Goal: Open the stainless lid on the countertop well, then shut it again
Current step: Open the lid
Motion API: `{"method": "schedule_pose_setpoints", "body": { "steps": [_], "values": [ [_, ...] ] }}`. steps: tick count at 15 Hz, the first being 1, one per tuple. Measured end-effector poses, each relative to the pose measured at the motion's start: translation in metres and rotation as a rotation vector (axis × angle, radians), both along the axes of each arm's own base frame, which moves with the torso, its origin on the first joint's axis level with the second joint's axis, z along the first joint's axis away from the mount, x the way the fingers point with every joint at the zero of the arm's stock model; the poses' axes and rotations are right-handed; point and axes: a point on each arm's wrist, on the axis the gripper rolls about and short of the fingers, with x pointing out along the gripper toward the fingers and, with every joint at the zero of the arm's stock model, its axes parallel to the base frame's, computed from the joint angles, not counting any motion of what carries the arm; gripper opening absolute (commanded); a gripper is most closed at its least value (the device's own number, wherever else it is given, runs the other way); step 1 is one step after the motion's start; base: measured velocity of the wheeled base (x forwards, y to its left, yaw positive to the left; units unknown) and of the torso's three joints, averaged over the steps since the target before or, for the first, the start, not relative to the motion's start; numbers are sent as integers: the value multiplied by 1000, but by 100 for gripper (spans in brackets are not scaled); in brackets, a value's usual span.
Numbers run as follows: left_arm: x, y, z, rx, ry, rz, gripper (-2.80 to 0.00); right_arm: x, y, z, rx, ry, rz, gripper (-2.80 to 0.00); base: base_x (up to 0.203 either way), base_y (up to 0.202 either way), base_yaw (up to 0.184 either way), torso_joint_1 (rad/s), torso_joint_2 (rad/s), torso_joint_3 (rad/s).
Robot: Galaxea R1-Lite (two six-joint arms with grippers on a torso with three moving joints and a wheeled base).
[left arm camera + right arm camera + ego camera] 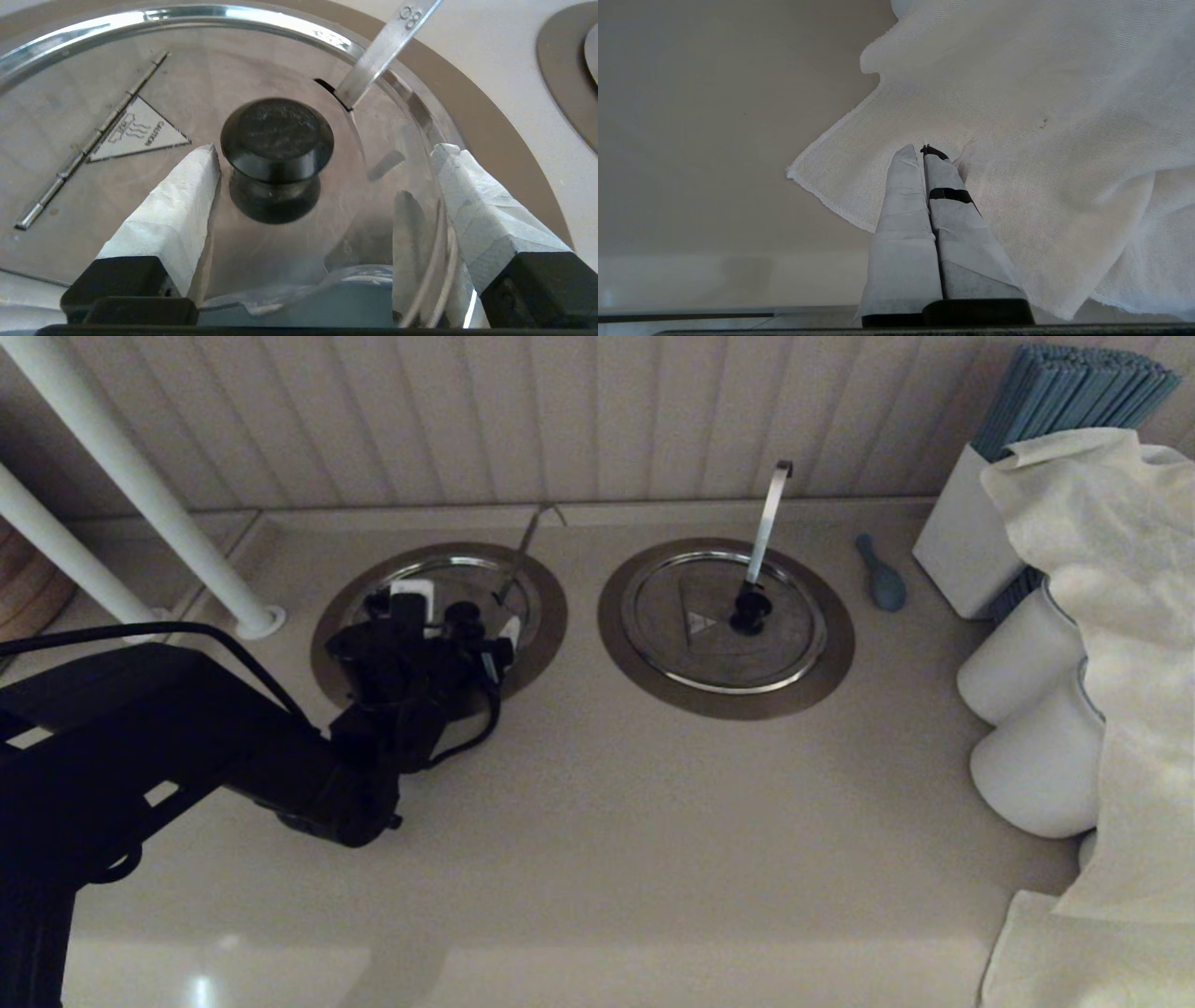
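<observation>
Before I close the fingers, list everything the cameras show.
lid: one, clear glass with a steel rim and a black knob, on the left well
well: one, steel collar, left side of the countertop
rod: one, grey, rising from the lid's notch
second lid: one, glass, on the right well, with a bright flat handle
spoon: one, blue, right of the second lid
box: one, white, holding blue sheets, far right
cloth: one, white, draped over white cylinders
poles: two, white, far left
left gripper: open, fingers either side of the knob
right gripper: shut, over the cloth
</observation>
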Motion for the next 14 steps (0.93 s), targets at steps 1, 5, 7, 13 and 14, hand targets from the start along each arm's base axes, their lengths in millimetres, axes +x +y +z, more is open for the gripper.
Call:
{"method": "schedule_pose_setpoints", "body": {
  "steps": [1, 5, 7, 13, 14],
  "values": [
    [2, 0, -4, 8, -5, 3, 0, 0, 0, 0, 0, 0, 0, -280, 0, 0, 0, 0, 0, 0],
    [7, 4, -8, 22, -56, 18, 0, 0, 0, 0, 0, 0, 1, -280, 0, 0, 0, 0, 0, 0],
    [9, 11, -8, 23, -58, 33, 0, 0, 0, 0, 0, 0, 0, -280, 0, 0, 0, 0, 0, 0],
    [9, 21, 1, 18, -69, 55, 0, 0, 0, 0, 0, 0, 0, -280, 0, 0, 0, 0, 0, 0],
    [9, 21, 2, 17, -72, 55, 0, 0, 0, 0, 0, 0, 0, -280, 0, 0, 0, 0, 0, 0]
  ]
}}
